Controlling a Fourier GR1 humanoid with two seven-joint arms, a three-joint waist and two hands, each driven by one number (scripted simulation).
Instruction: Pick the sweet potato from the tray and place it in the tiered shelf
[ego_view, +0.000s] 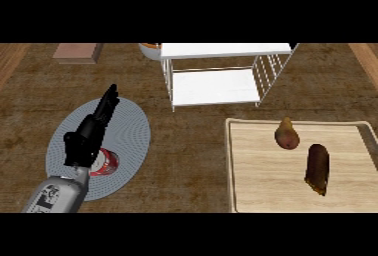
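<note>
My left hand (87, 140) rests over the grey plate (136, 130), fingers straight, holding nothing; right hand's out of view; white tiered shelf (221, 75) sits mid-back; sweet potato (317, 169) lies on the tray (258, 170) at right, long axis near-vertical, tilted slightly; I'd grasp across its width, clear of the pear (286, 134).

Before you, the brown wood-grain surface (184, 150) carries a white tiered shelf (221, 75), a pale tray (266, 195), a grey round mat (129, 135) and a reddish block (77, 52).
</note>
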